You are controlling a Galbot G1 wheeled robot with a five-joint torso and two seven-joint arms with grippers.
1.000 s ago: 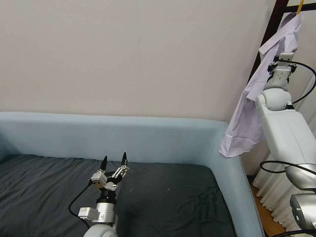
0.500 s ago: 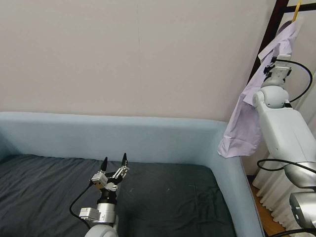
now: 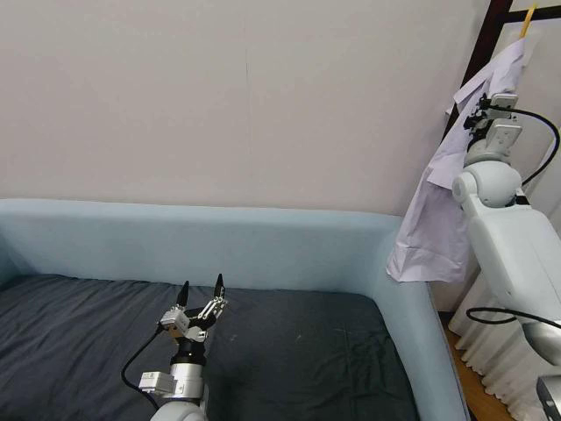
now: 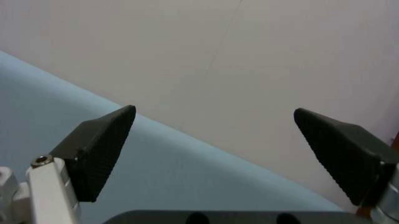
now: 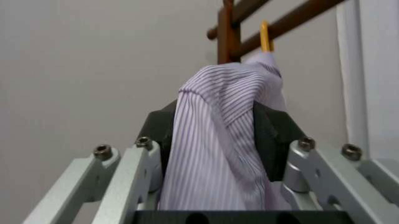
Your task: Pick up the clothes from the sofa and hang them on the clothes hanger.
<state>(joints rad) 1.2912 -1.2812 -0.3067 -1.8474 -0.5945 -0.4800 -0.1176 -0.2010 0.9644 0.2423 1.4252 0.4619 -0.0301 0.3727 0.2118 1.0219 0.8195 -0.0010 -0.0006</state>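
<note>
Nearest, the left gripper (image 3: 202, 282) hovers with fingers spread wide over the dark grey seat cushion (image 3: 307, 351) of one light-blue fabric sofa (image 3: 263, 246). Farther off, beside the plain off-white wall (image 3: 245, 96), the right gripper (image 5: 217, 137) opens around one lilac striped cotton shirt (image 3: 434, 219), raised beside one dark wooden clothes rack (image 3: 484, 44).

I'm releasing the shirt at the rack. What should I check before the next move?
1. Right gripper opening around the shirt: ok.
2. Yellow hanger hook reaches the wooden rail: ok.
3. Shirt collar seated on the hanger: cannot tell, the cloth hides it.
4. Shirt hem apart from the sofa corner: cannot tell.
5. Left gripper open, low over the sofa seat, away from the shirt: ok.
</note>
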